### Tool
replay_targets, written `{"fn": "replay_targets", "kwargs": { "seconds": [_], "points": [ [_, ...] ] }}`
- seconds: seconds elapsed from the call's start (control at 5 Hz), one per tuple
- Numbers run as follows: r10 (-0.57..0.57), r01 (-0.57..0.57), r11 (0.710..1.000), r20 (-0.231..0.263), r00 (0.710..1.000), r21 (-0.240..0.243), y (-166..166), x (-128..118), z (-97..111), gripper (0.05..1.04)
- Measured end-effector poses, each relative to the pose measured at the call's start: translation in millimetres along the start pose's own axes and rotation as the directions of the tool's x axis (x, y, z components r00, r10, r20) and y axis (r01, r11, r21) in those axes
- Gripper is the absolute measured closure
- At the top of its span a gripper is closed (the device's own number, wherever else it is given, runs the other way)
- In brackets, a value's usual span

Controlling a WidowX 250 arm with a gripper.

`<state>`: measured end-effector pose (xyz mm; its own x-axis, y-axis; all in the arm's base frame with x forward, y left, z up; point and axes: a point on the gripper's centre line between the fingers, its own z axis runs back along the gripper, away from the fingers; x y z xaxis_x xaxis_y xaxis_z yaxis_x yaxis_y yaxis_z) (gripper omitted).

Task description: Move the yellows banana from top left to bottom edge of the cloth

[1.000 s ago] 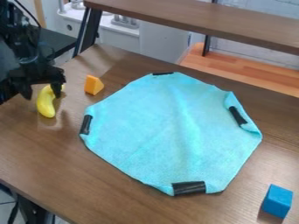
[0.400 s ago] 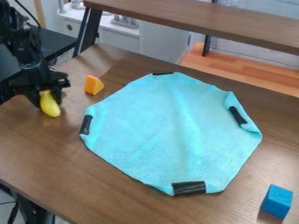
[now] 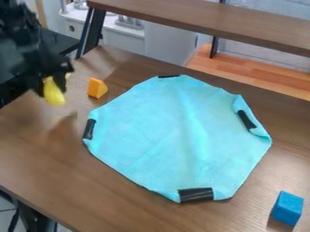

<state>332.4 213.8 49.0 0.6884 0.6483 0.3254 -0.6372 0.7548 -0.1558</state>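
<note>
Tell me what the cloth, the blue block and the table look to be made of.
The cloth: soft, matte fabric, perhaps microfibre or terry, judging by its wrinkles and folded-over edge.
The blue block: painted wood or plastic, I can't tell which; its faces are flat and evenly coloured.
The table: wood or wood-look laminate, with streaky brown grain and a slight sheen.

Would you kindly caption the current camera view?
Black gripper holds a yellow banana above the table, beside a blue cloth.

Black arm [image 3: 24, 47], bulky dark segments, details blurred; black two-fingered gripper [image 3: 52, 89], squarish across top.
</note>
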Motion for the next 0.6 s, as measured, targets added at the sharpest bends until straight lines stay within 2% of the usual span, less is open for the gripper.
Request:
{"fn": "replay_targets", "kwargs": {
  "seconds": [0.2,0.4,0.6],
  "points": [
    [-0.121,0.121,0.991,0.018,0.993,-0.054,-33,-11,28,0.532],
    [-0.302,0.298,0.947,-0.015,0.953,-0.121,-70,-42,37,0.532],
    [-0.470,0.450,0.868,-0.054,0.881,-0.210,-104,-68,38,0.532]
  ]
}}
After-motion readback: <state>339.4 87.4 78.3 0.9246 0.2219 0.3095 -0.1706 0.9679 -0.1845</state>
